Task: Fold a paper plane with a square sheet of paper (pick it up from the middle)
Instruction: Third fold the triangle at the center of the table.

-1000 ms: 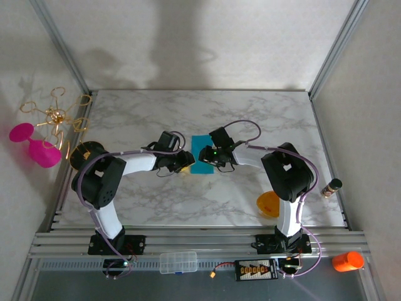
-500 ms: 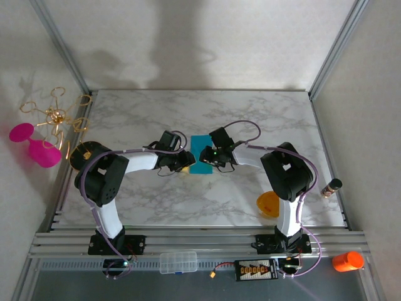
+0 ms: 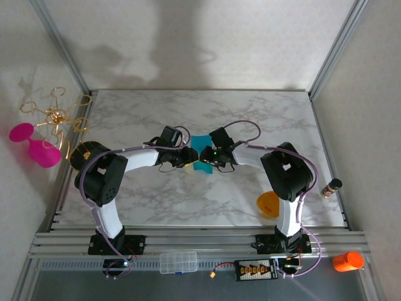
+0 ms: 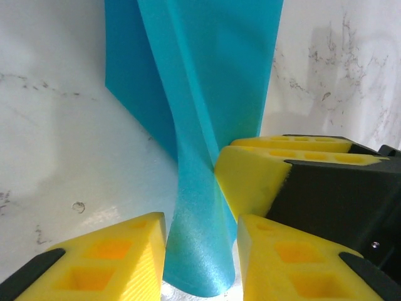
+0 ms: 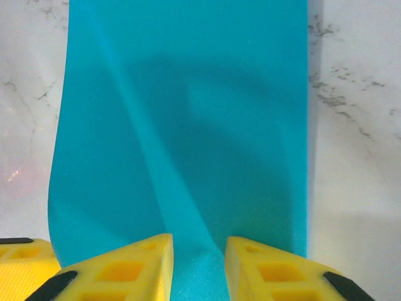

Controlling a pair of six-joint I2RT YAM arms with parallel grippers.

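Observation:
The teal-blue square sheet of paper (image 3: 200, 153) lies mid-table, buckled into a raised ridge between my two grippers. My left gripper (image 3: 190, 157) meets it from the left and my right gripper (image 3: 209, 156) from the right, almost tip to tip. In the left wrist view the paper (image 4: 207, 75) curls up, and its ridge fills the narrow gap of the left gripper (image 4: 200, 229). One of the right gripper's yellow fingers (image 4: 250, 175) presses beside it. In the right wrist view the paper (image 5: 188, 113) creases diagonally into the narrow gap of the right gripper (image 5: 198, 246). Both jaws stand slightly apart.
A small orange bowl (image 3: 268, 204) sits near the right arm's base. A pink goblet (image 3: 34, 147) and a gold wire ornament (image 3: 55, 116) stand off the table's left edge. A small bottle (image 3: 332, 186) stands at the right edge.
The left gripper has slid right toward the right gripper. The paper, flat and wider before, has been squeezed narrower and has buckled upward between them.

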